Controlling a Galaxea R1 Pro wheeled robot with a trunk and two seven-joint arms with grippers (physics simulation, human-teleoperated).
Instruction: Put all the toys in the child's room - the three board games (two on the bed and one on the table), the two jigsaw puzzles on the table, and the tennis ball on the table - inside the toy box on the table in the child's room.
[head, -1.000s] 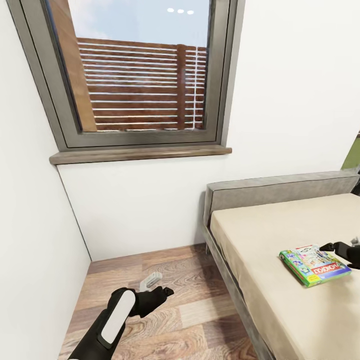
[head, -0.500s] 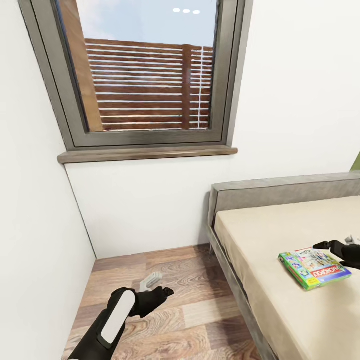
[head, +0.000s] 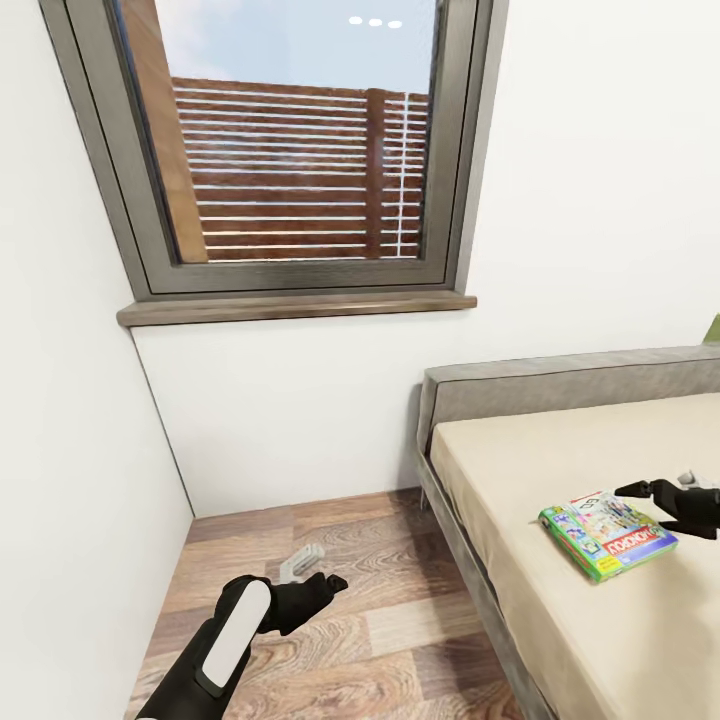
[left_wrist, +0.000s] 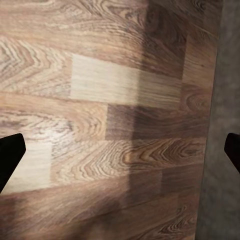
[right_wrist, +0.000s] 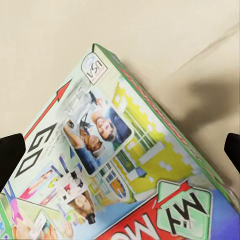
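A board game, a flat box with green edges and a white printed top with a red band, lies on the bed's beige mattress. Its top also shows close up in the right wrist view. My right gripper hovers at the box's far right corner, open, with its fingers spread wide over the lid. Whether it touches the box I cannot tell. My left gripper hangs open over the wood-plank floor, holding nothing.
The bed's grey headboard stands against the white wall below a grey-framed window with a wooden sill. A white side wall closes off the left. Between that wall and the bed frame runs a strip of floor.
The board game now lies a little further left on the mattress, and my right gripper has moved left with it. The view shifted slightly at first. The left arm has not moved.
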